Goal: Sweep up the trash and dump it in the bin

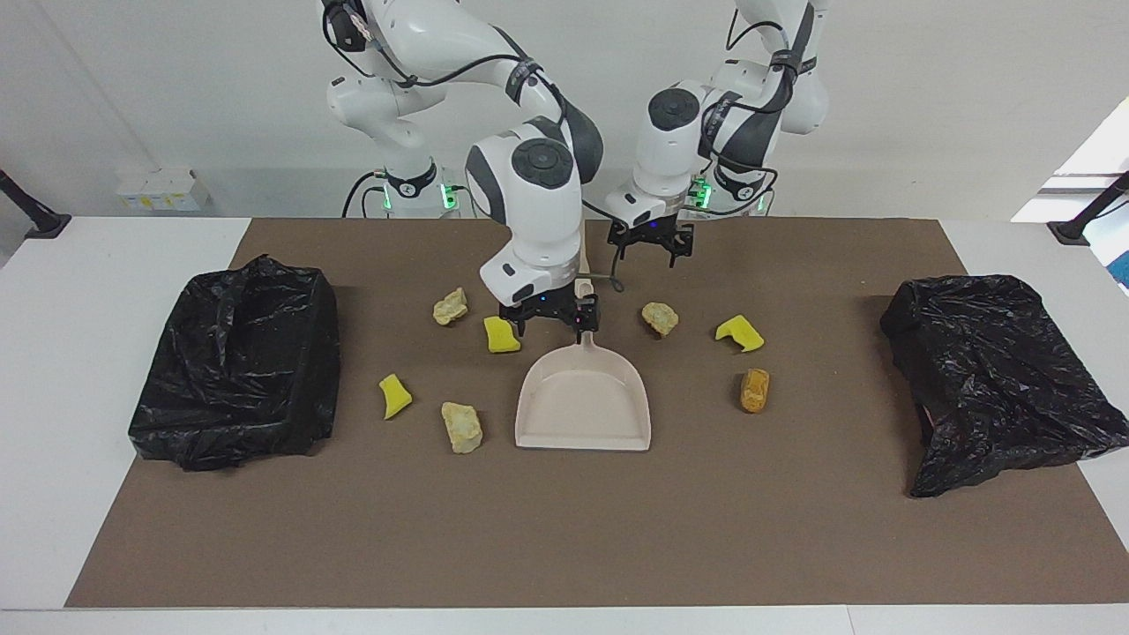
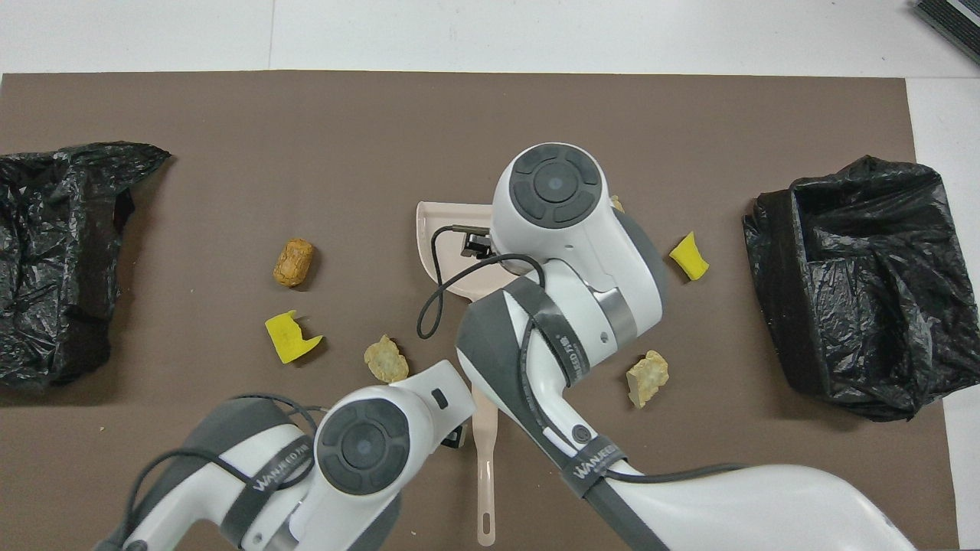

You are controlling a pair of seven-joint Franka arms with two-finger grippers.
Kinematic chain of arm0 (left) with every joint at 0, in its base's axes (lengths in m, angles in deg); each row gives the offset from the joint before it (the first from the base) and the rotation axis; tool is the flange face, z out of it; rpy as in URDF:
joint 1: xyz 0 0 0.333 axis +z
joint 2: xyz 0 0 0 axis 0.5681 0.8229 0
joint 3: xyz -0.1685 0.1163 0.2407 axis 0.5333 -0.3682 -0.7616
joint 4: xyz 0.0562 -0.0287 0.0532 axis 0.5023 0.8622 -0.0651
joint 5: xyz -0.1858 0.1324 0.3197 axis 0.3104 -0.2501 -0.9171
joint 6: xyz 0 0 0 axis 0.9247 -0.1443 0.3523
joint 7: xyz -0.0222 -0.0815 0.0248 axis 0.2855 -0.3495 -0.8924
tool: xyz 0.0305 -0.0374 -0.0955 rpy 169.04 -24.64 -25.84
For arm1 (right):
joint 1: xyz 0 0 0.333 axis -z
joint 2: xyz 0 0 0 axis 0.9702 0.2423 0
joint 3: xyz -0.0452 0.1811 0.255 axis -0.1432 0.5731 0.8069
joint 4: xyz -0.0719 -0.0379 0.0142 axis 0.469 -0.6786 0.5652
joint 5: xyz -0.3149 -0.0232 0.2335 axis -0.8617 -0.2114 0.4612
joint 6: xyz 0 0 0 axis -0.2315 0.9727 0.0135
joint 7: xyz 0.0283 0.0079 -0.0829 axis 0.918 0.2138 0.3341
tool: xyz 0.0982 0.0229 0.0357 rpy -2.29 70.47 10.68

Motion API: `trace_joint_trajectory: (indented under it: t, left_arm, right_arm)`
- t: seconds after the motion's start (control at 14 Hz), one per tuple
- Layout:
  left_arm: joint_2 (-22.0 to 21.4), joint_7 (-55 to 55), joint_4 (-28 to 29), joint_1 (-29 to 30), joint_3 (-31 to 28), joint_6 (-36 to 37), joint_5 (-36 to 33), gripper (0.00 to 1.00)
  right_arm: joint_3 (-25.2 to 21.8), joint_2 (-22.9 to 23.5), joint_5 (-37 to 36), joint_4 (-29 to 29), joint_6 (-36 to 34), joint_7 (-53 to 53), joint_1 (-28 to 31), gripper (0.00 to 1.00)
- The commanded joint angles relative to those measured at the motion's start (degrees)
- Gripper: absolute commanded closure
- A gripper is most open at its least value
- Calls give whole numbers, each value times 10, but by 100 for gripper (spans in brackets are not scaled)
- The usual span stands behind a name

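1. A brown mat (image 1: 564, 529) covers the table and carries everything else.
2. Two bins lined with black bags (image 1: 236, 363) (image 1: 1001, 375) sit on the mat, one at each arm's end, well apart from the dustpan.
3. A pinkish-beige dustpan (image 1: 584, 401) lies at the mat's middle, handle toward the robots.
4. The right gripper (image 1: 551, 319) is well above the dustpan, fingers apart, holding nothing.
5. The left gripper (image 1: 651, 249) hangs over the brush handle (image 2: 484, 490), nearer the robots than the dustpan, fingers apart and empty.
6. The trash (image 1: 462, 427) lies scattered on the mat either side of the dustpan: three yellow sponge chunks (image 1: 501, 335), three pale lumps, and one orange-brown lump (image 1: 754, 390) toward the left arm's end.
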Motion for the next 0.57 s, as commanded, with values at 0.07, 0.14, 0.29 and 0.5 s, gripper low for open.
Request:
trace_joint_trajectory:
  t: [0.07,0.14,0.29,0.5]
  left_arm:
    - [-15,-88,36,-92,-11,-62,3,0]
    - [-4,-116,35,-115,-11,-79,3,0]
    - [19,-160,35,-152,-11,-111,3,0]
    - [29,-178,38,-169,-11,-112,3,0]
  right_arm:
    - [0,37,6,-29,-1,16,-15,0]
    - [1,32,12,-12,-2,16,-26,0]
    - [2,11,37,32,2,7,-29,0]
    - [3,-20,59,92,5,-46,-30,0]
